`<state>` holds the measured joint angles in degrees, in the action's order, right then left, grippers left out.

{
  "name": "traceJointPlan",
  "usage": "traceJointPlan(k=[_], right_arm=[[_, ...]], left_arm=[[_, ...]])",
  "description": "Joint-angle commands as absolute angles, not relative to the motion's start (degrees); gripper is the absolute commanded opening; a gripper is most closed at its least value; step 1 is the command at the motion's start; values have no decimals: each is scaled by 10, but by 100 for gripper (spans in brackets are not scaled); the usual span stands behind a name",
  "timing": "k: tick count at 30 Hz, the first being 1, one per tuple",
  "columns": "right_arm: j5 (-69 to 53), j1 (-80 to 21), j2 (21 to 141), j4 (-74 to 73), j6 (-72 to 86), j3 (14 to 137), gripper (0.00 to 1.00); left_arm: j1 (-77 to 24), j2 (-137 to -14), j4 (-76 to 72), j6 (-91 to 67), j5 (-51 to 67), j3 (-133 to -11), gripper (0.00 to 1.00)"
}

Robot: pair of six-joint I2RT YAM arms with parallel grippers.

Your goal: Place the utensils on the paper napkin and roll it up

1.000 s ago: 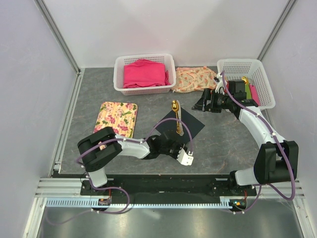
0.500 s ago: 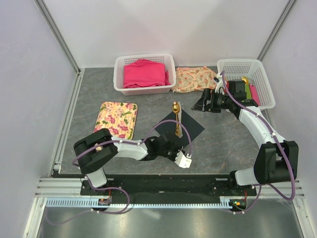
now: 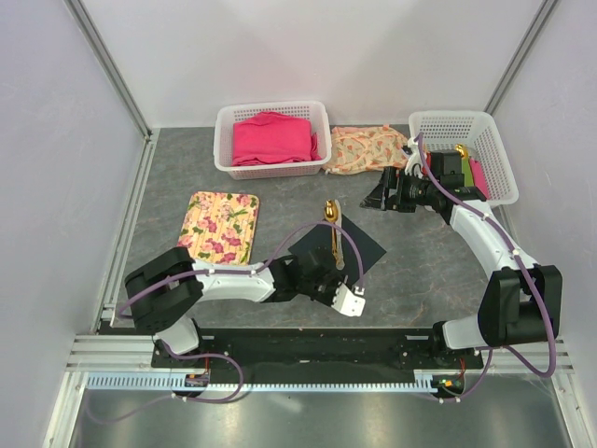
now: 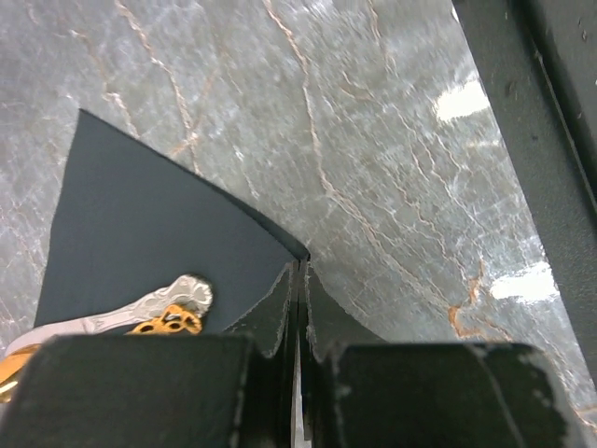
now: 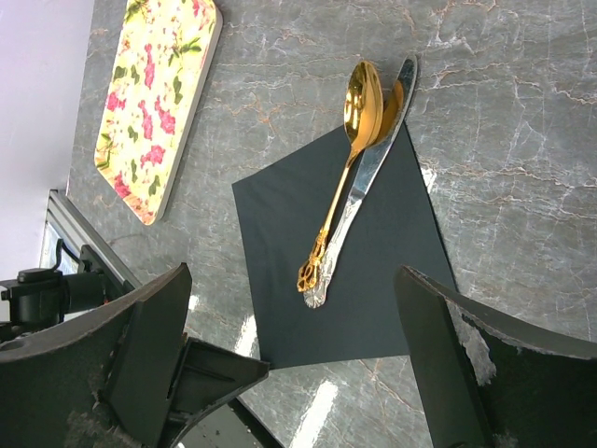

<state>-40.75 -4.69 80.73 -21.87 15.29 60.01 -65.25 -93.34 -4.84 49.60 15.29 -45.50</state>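
Revealing what overhead hides, wrist view shows left hand (image 4: 298,273) pinching paper napkin (image 4: 140,233).

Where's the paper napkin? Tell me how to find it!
Look at the grey stone-patterned table, near its middle, just right of the flowery mat. The paper napkin is the flat black square lying cornerwise there. It is the only plain black sheet, and a gold spoon rests on it.

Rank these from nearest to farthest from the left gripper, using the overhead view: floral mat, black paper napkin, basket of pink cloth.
1. paper napkin: its near corner is pinched in the left gripper.
2. floral mat: off to the left.
3. basket of pink cloth: at the back of the table.
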Motion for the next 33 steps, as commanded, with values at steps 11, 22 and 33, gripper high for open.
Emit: traceJointPlan(k=[11, 22, 33], right_arm=[[-422, -45, 800, -211, 153, 591, 98], [-433, -45, 791, -173, 204, 529, 68], [-484, -46, 808, -106, 281, 449, 23]], left_arm=[[-583, -940, -30, 451, 189, -545, 2], [-537, -992, -66, 461, 177, -571, 2], [-524, -1023, -119, 462, 146, -570, 2]])
